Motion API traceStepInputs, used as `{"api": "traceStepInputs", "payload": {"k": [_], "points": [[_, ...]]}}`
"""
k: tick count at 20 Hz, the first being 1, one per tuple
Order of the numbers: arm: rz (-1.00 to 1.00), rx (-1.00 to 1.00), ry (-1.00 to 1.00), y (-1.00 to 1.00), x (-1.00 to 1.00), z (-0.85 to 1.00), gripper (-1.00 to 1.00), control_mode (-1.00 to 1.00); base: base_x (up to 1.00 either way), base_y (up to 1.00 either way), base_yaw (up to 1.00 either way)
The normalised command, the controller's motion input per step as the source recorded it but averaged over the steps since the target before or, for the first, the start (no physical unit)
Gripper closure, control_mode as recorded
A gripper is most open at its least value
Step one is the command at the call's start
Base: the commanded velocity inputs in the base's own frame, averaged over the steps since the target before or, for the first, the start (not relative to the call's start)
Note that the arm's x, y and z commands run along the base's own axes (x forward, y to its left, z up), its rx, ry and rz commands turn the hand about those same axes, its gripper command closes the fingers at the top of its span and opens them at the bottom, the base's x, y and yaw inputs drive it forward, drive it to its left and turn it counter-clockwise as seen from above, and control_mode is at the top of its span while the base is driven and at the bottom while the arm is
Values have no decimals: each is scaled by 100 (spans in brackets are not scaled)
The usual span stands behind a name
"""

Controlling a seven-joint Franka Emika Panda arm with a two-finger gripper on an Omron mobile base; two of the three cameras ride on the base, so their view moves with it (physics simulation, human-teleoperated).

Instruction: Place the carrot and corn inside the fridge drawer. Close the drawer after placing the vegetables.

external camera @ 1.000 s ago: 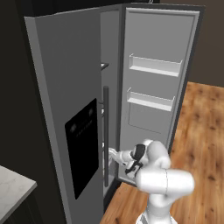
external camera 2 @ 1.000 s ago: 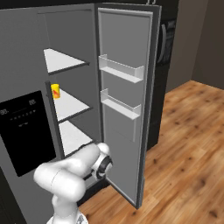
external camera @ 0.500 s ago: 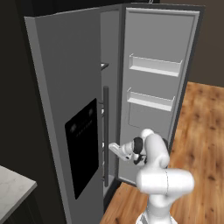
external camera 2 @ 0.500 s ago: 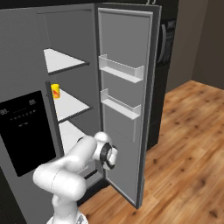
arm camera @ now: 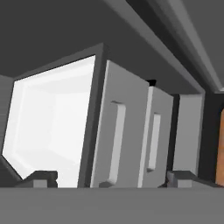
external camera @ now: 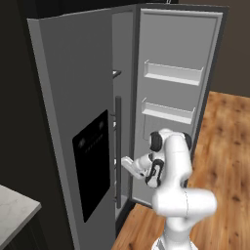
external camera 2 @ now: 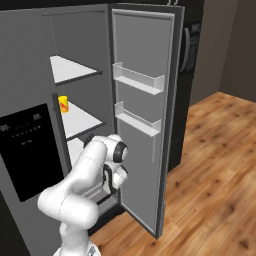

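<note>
Now my jaws point(arm camera: 111, 179) stand wide and empty before the fridge drawer point(arm camera: 116, 140); stiff, smooth plastic, probably light, best grabbed by its front recess.

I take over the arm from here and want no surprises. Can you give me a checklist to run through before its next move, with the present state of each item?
1. Right fridge door swung wide open: ok.
2. Hand open, nothing between its fingertips: ok.
3. Hand low inside the fridge, facing a light grey fridge drawer with a recessed handle: ok.
4. Drawer pulled out, ready for loading: cannot tell; the hand view shows a flat white shelf beside the grey fronts, but whether one is out is unclear.
5. Carrot and corn located: not ok; neither is picked out yet.
6. Yellow item on the middle shelf identified: cannot tell, too small.
</note>
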Motion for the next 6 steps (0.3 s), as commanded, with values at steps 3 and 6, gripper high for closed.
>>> {"api": "traceStepInputs", "payload": {"k": [3,6], "points": [[0,14,-18,-12,-100,4,-100,-100,0,0,0],[-1,10,-26,-28,-100,1,-100,-100,0,0,0]]}}
